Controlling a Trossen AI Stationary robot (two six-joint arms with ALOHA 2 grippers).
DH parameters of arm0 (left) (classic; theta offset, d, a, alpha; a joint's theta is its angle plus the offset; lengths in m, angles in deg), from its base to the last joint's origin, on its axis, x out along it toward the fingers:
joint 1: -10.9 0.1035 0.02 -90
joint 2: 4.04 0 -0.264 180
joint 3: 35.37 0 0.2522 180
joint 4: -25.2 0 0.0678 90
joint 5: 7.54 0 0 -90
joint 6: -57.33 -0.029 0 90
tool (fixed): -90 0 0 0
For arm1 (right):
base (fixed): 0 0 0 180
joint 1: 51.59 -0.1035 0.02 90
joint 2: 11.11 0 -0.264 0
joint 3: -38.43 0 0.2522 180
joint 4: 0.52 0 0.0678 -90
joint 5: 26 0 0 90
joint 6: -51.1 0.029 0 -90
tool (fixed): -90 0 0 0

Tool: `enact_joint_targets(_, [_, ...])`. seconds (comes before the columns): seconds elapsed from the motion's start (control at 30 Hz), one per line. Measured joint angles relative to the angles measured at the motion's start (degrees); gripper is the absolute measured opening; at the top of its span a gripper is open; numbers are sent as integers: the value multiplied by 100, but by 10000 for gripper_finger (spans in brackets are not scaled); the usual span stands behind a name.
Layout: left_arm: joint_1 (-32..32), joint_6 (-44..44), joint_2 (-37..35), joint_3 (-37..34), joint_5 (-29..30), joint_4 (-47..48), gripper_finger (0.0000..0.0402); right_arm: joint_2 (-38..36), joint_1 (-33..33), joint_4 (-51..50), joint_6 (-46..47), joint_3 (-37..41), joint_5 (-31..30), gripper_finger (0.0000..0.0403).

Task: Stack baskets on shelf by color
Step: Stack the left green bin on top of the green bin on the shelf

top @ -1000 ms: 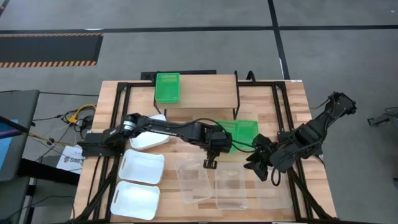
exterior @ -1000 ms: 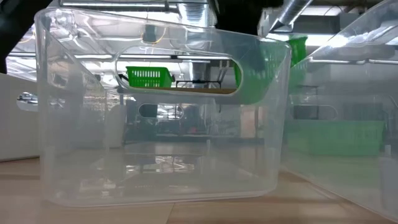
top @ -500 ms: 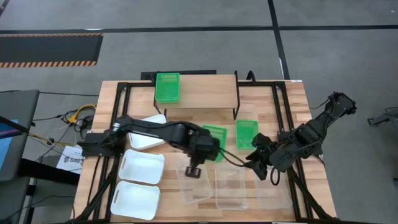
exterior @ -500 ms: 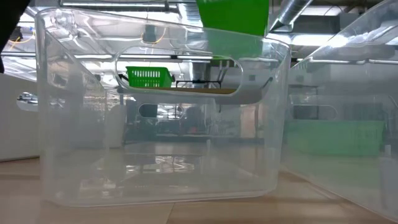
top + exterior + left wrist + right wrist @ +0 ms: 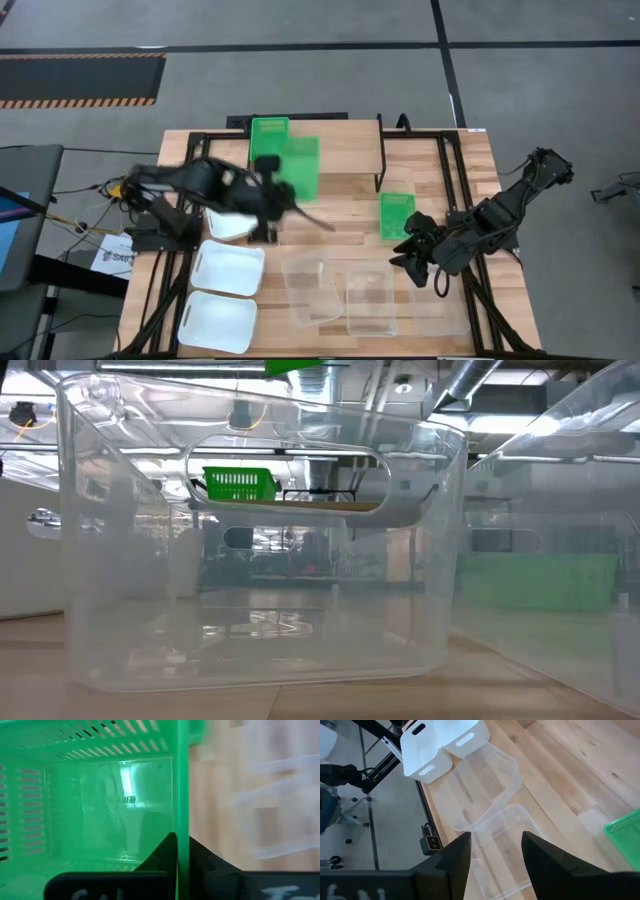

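Observation:
My left gripper (image 5: 283, 188) is raised over the table's far left part, shut on a green basket (image 5: 300, 165) that hangs blurred beside the shelf (image 5: 345, 145). A second green basket (image 5: 268, 140) stands on the shelf's left end. A third green basket (image 5: 397, 215) sits on the table in front of the shelf's right leg. In the low view the carried green basket (image 5: 305, 365) shows only at the picture's top. My right gripper (image 5: 492, 855) is open and waits above the clear baskets (image 5: 490, 785) at the table's near right. My left gripper (image 5: 182, 857) has the green basket by one side wall (image 5: 182, 815). One finger (image 5: 160, 845) is inside the tub and the other finger (image 5: 210, 865) is outside. The basket is lifted clear of the table.
Three white baskets (image 5: 230, 268) lie along the table's near left. Three clear baskets (image 5: 368, 300) stand in a row along the near edge; one clear basket (image 5: 260, 540) fills the low view. Bare wood shows on the shelf's right half and on the table in front of the shelf.
My left gripper, holding a green basket, has risen from the table's middle beside the other green basket. It has swung toward the far edge and left, up to the shelf. The basket was already lifted clear of the table and is now higher. The right arm stayed where it was.

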Motion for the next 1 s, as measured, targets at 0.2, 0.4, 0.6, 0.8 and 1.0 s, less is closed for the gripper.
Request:
enact_joint_targets(0.2, [1305, -620, -1271, -1632, -16, -552, 0, 0, 186, 0, -247, -1, 4, 201])
enact_joint_targets(0.4, [2416, -1813, -1794, -2968, -722, -1885, 0, 0, 344, 4, -464, 0, 31, 201])
enact_joint_targets(0.6, [3204, -2583, -1515, -3315, -1076, -2019, 0, 0, 447, 2, -518, -1, 44, 201])
enact_joint_targets(0.8, [3791, -2856, -1294, -3316, -1429, -2034, 0, 0, 454, 0, -533, -2, 55, 201])
enact_joint_targets(1.0, [4027, -2973, -1296, -3314, -1694, -1859, 0, 0, 454, -7, -528, 0, 53, 201])
